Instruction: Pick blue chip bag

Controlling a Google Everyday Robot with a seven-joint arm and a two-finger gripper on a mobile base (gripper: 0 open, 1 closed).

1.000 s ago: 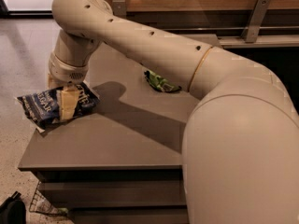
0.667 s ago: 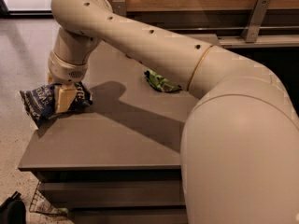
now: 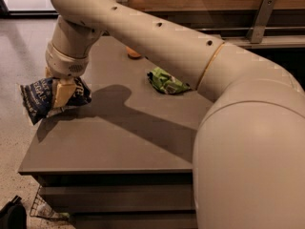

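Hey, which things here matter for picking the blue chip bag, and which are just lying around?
Job: blue chip bag; gripper, shut on it at the left edge of the table.
Lying about: green snack bag; orange object.

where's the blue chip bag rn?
Far left of the camera view: the blue chip bag is gripped in the claw at the table's left edge, well left of the green snack bag.

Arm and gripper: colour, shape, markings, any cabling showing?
Arm: smooth cream shell, fat rounded links, a row of small dark holes, a thin tan seam ring at one joint. No cables show. Gripper, at the table's left edge on the blue chip bag: cylindrical cream wrist with a dotted patch, flat pale-yellow fingers.
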